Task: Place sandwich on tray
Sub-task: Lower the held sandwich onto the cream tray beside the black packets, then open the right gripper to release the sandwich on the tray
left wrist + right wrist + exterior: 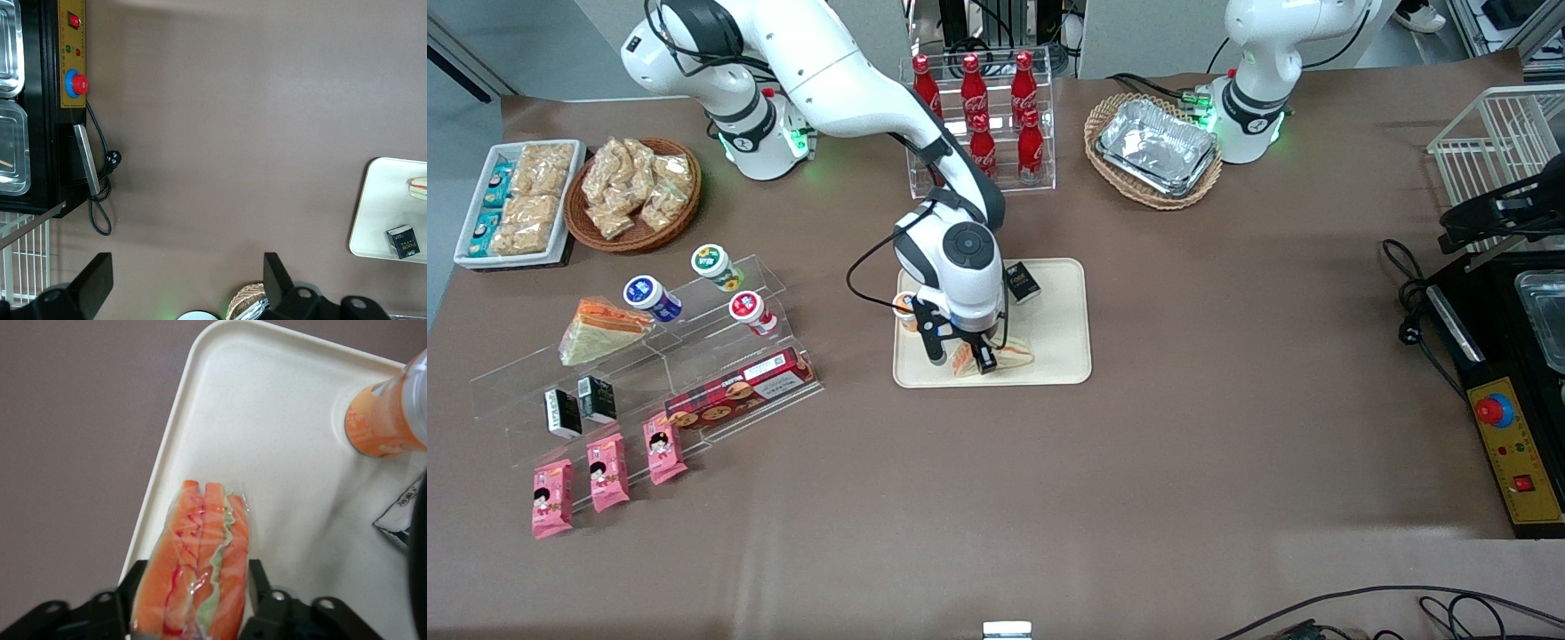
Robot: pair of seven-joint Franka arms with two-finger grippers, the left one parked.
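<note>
Sandwich (200, 563) between gripper (193, 597) fingers, on tray (267, 420).

White glossy arm (854, 80), dark grey joints, black cable, black gripper (959, 356), green-lit base.

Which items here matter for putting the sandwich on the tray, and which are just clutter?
In play:
- sandwich, between the gripper fingers, over the tray
- tray

Lying about:
- orange cup and black carton, on the tray
- bigger sandwich
- cola bottles
- foil tray
</note>
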